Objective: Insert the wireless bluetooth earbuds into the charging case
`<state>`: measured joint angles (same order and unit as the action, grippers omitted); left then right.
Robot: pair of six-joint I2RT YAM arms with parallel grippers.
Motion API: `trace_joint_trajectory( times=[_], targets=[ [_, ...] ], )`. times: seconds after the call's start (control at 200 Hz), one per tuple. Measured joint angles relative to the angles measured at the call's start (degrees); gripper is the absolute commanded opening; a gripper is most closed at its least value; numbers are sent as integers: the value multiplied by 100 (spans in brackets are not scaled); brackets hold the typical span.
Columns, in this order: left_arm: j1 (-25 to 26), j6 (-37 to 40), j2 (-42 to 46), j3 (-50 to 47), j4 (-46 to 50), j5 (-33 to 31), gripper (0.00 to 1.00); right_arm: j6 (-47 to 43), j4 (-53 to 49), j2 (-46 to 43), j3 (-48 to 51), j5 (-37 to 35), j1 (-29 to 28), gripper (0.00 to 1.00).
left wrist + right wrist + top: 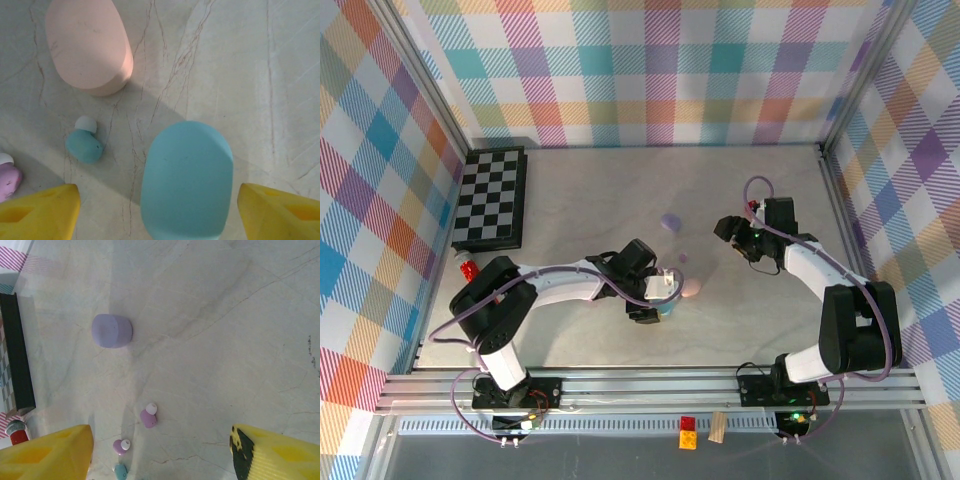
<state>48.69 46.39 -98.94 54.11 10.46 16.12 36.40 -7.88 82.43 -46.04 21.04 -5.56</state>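
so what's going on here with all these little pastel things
The left hand is open over the pale blue pebble-shaped plastic case, a finger on each side, not gripping it. A teal plastic earbud and a pink pebble-shaped case lie loose on the marble table nearby. The right hand hangs open and empty above one lilac earbud and a second lilac earbud, with a lilac case farther off.

The blue case [187,180] was cut off at the bottom edge, a lilac earbud [7,181] at the left; overhead, the left claw [663,296] covered most of that case.
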Motion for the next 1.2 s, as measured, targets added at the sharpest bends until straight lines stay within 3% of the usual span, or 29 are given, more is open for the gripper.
trace_joint_trajectory(
  times=[0.16, 0.295, 0.37, 0.75, 1.065, 1.2],
  targets=[
    [0, 92, -120, 17, 39, -28, 66, 0, 0, -2, 0, 0, 33, 72],
    [0, 94, -138, 17, 42, -15, 51, 0, -4, -33, 0, -2, 68, 72],
    [0, 98, -146, 17, 39, 4, 48, 0, -24, -63, 0, 2, 81, 72],
    [-2, -293, 295, -149, -363, 227, 46, -15, -636, -992, 46, 251, 240, 72],
    [-11, -1224, 892, -411, -1746, 442, 46, 76, -981, -2334, 798, 1801, 229, 73],
    [-15, -1561, 896, -413, -2273, 450, 46, 415, -909, -2669, 1172, 2184, -63, 73]
  ],
)
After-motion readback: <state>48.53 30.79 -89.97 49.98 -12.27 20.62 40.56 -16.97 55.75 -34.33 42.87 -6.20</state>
